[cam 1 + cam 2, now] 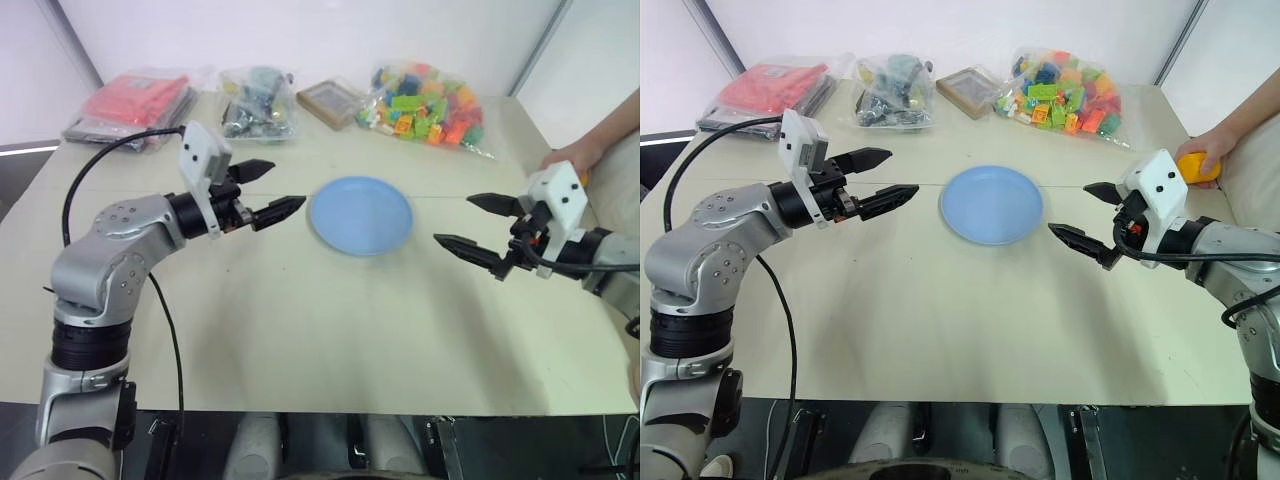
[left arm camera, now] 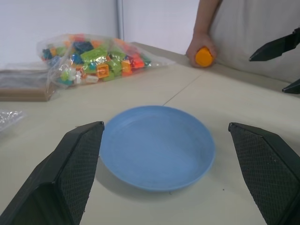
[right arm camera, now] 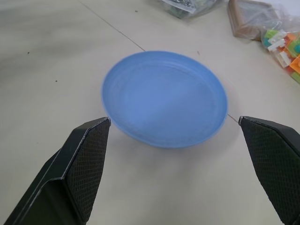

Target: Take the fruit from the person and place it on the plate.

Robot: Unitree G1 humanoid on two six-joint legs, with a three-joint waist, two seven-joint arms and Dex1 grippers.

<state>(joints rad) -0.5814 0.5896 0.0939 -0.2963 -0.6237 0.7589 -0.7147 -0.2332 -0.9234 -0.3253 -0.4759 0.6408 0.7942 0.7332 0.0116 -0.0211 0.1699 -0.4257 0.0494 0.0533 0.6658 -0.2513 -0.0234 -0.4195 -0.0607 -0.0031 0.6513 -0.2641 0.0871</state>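
The light-blue plate [image 1: 361, 215] lies empty in the middle of the table. At the table's far right edge the person's hand [image 1: 1215, 145] rests on the tabletop, wrapped around the orange-yellow fruit [image 1: 1197, 166]; the fruit [image 2: 204, 56] also shows in the left wrist view. My left gripper [image 1: 283, 186] hovers open just left of the plate, pointing at it. Right of the plate my right gripper [image 1: 1070, 208] is open too, aimed at the plate, with the fruit behind it. Neither gripper holds anything.
Along the table's far edge lie a bag of multicoloured toy blocks [image 1: 425, 105], a flat brown box [image 1: 328, 100], a bag of dark parts [image 1: 258, 105] and a red packet [image 1: 135, 100]. A black cable [image 1: 100, 160] loops from my left arm.
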